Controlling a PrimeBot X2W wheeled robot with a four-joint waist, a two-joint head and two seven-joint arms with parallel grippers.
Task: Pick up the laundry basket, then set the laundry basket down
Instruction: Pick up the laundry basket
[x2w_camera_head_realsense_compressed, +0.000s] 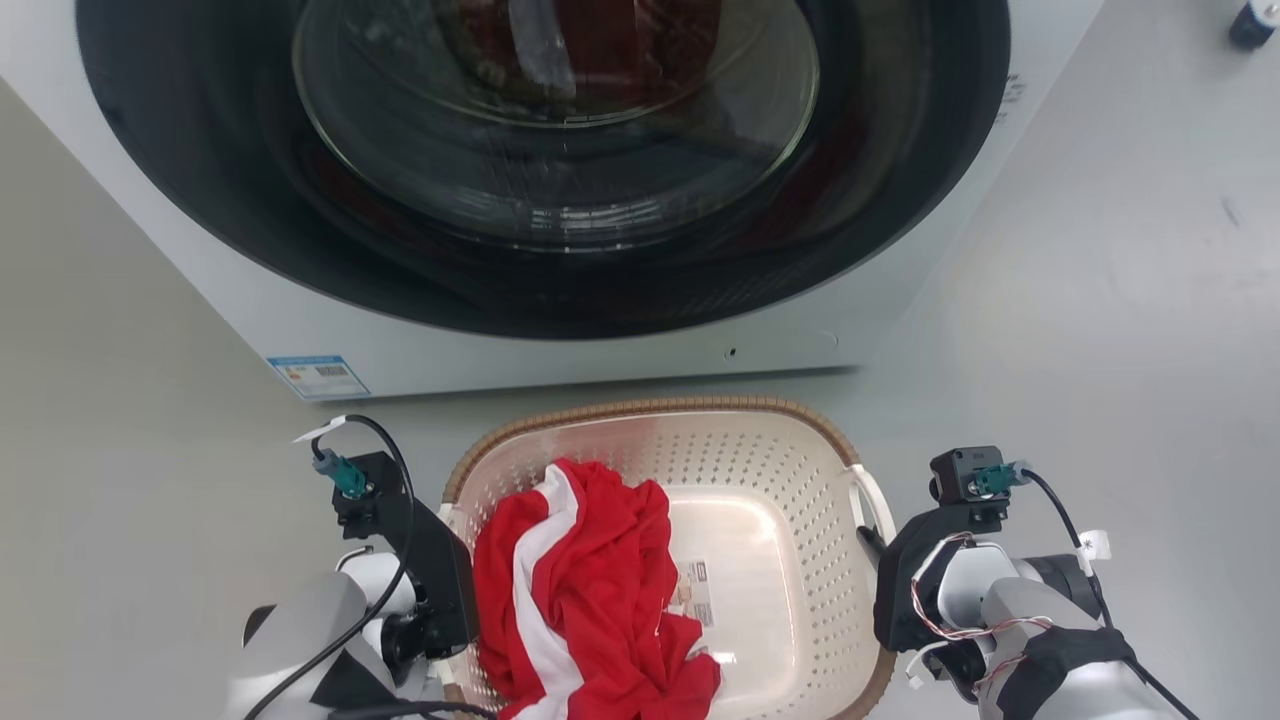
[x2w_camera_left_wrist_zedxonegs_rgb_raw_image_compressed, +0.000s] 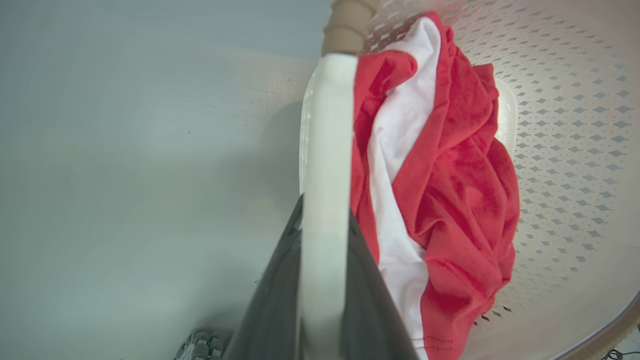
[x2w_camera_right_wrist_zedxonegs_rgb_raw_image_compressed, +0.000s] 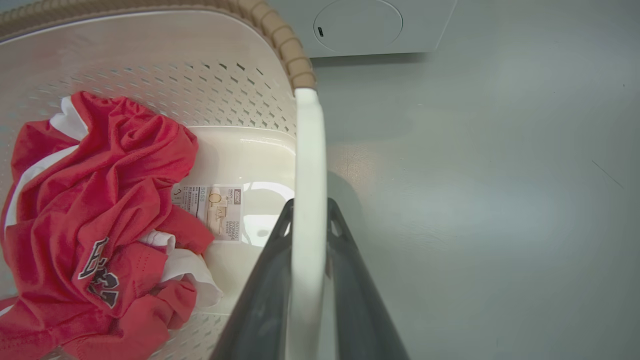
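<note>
Head view: the washing machine (x2w_camera_head_realsense_compressed: 560, 345) is filling the upper frame, and the laundry basket (x2w_camera_head_realsense_compressed: 640, 408) is sitting at lower centre, just below the machine's front, with you holding it from both sides. The left gripper (x2w_camera_left_wrist_zedxonegs_rgb_raw_image_compressed: 325, 212) is clamping across the white left handle (x2w_camera_left_wrist_zedxonegs_rgb_raw_image_compressed: 327, 125), and the right gripper (x2w_camera_right_wrist_zedxonegs_rgb_raw_image_compressed: 310, 206) is pinching the right handle (x2w_camera_right_wrist_zedxonegs_rgb_raw_image_compressed: 309, 150) the same way. Whether the base is resting on the grey floor (x2w_camera_head_realsense_compressed: 1100, 300) or hanging just clear of it, these frames are not telling. Judging by the grasp, you are working the lift. Be raising both arms together and level, so the basket is not tipping or twisting on its thin handles. Be drawing it toward the bottom of the frame, since the washer's front is standing near the far rim. A red-and-white garment (x2w_camera_head_realsense_compressed: 590, 590) is lying heaped toward the basket's left, probably loading that side more. A label (x2w_camera_right_wrist_zedxonegs_rgb_raw_image_compressed: 215, 212) is showing on the bare bottom. A small dark object (x2w_camera_head_realsense_compressed: 1255, 22) is sitting at upper right, well apart.
</note>
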